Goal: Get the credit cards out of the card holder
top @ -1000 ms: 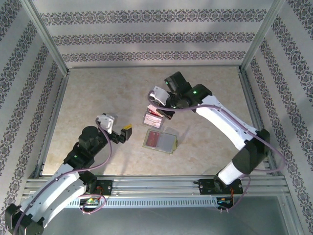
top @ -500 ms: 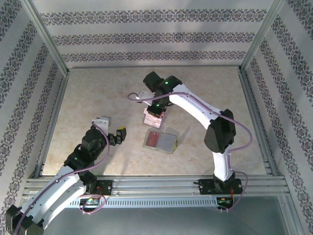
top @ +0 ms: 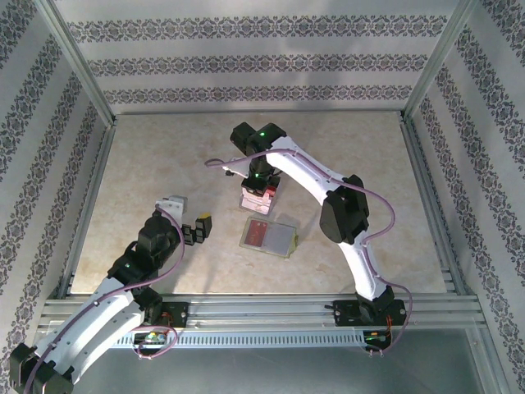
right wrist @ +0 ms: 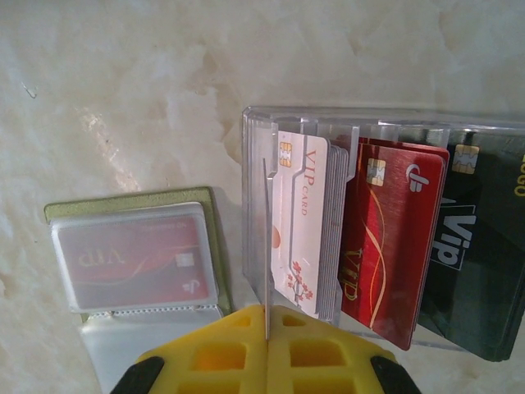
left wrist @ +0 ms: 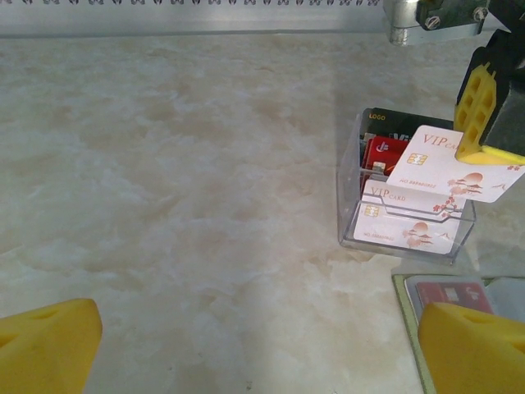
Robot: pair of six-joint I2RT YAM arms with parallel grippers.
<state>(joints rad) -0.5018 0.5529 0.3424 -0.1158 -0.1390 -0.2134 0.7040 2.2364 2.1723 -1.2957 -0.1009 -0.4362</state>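
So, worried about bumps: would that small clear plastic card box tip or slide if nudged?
Probably slide: the small clear plastic box sits low and flat on the smooth marbled tabletop. It likely weighs little, holding only thin plastic cards, so a light nudge might shift it.

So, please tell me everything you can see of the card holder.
The card holder lies open and flat on the table, just on the near side of the clear box, with a gap between. Outside yellow-green, inside pale grey with see-through pockets, soft plastic by its look. A red card sits in one pocket.
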